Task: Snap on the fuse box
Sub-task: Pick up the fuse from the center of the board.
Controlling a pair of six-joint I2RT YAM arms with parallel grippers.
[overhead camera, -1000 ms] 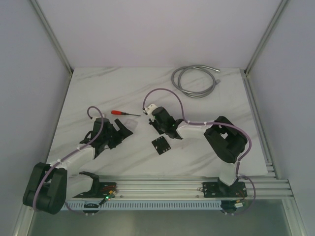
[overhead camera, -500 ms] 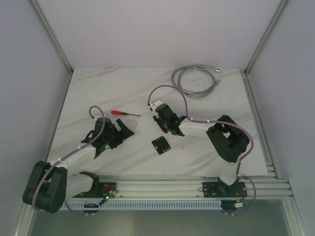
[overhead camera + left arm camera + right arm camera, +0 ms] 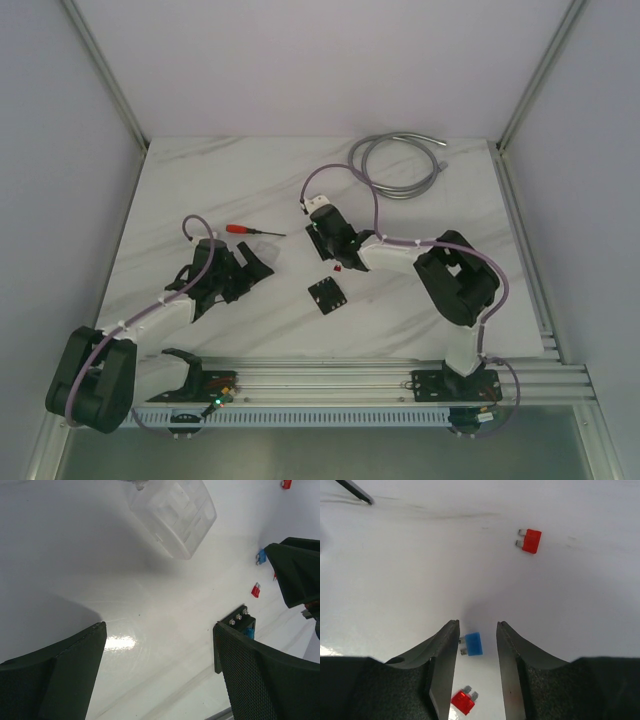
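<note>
Bright even light, soft shadows, glare patch on table (image 3: 120,642), foreground gripper fingers blurred

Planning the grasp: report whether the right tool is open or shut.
Open. The right tool has fingers apart, with a small blue plastic fuse between them.

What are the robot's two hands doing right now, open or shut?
Left gripper: open wide, holding nothing.
Right gripper: open, with a blue fuse lying between its fingers, not gripped.
</note>
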